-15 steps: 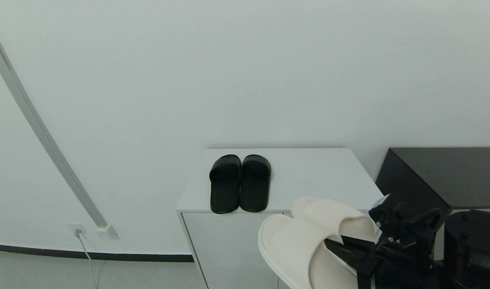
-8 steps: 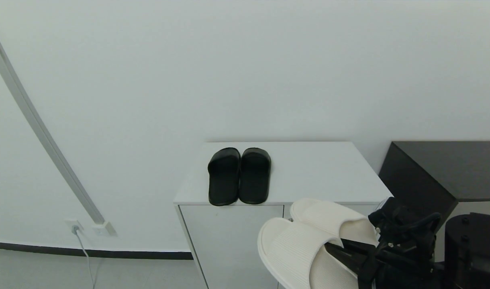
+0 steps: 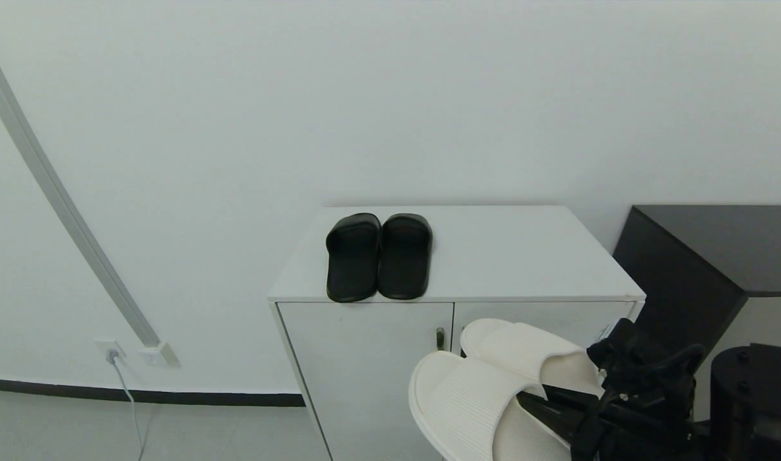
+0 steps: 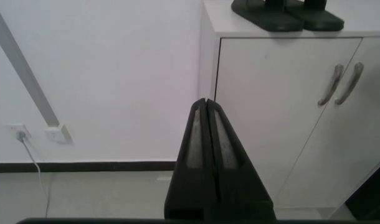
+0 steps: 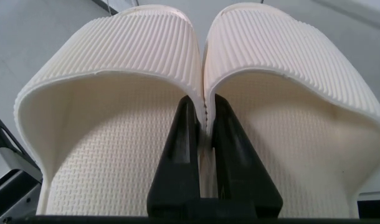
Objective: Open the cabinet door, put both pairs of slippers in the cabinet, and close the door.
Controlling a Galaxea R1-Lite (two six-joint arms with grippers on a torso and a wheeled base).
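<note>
White slippers (image 3: pixel 493 384) are pinched in my right gripper (image 5: pixel 204 109), just in front of the shut cabinet door (image 3: pixel 365 371). The black pair (image 3: pixel 378 256) sits at its top's front edge. Left gripper (image 4: pixel 205 106) is clenched empty, so I reckon door-opening's next.

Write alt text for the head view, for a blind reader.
The right arm's jaws clamp white slippers before a white cabinet whose two doors are shut. On the cabinet top, near its front edge, sit black slippers; a black unit stands at its right.

Soft, even light — edges perhaps bowed
</note>
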